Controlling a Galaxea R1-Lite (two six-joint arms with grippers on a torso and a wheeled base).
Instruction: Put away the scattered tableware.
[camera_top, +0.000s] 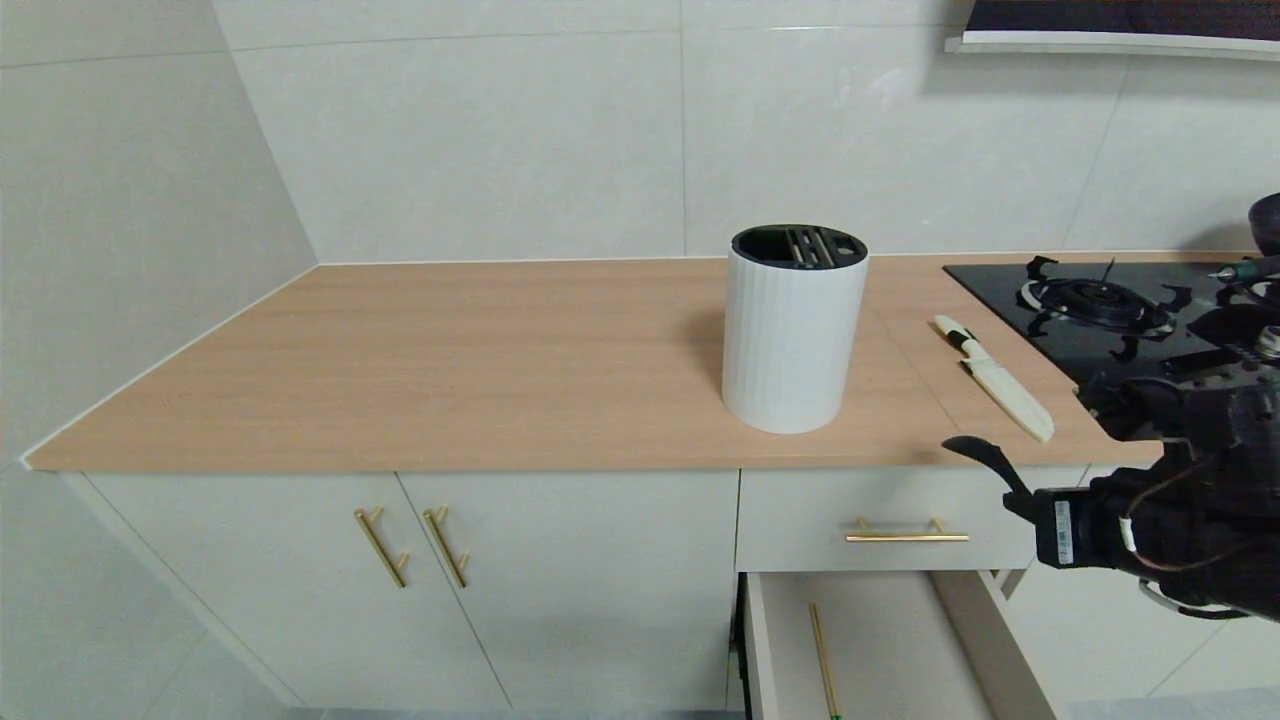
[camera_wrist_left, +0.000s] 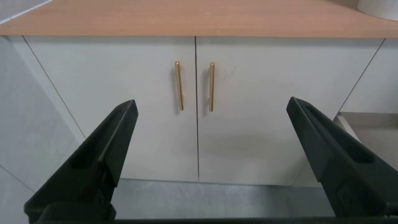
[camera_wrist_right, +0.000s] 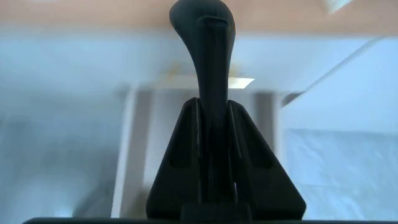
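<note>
1. Right gripper (camera_top: 975, 452) (camera_wrist_right: 203, 25) is seen with its fingers closed and a black spoon-like utensil held between them; it is held just below the front edge of the countertop (camera_top: 450, 360), in front of the closed drawer front (camera_top: 800, 520) and above the open drawer (camera_top: 985, 640).
2. Left gripper (camera_wrist_left: 210, 112) is spread wide and holds nothing; it is pointed at the two cabinet doors (camera_wrist_left: 124, 93) under the counter, whose brass handles (camera_wrist_left: 179, 85) are framed between its fingers.
3. A knife (camera_top: 990, 375) with a pale blade is laid flat on the countertop, between the white holder (camera_top: 795, 330) and the black hob (camera_top: 1100, 300), apart from both. Its handle is turned toward the back wall and its blade tip toward the counter's front edge, close to the right gripper but not touched by it.
4. The white holder is stood upright on the countertop; a dark slotted insert is seen in its top.
5. A thin stick (camera_top: 822, 650), green at its near end, is laid lengthwise on the floor of the open drawer; whether it is one stick or a pair cannot be told.
6. The open drawer is pulled out beneath the closed drawer front, which bears a brass bar handle (camera_top: 905, 537).
</note>
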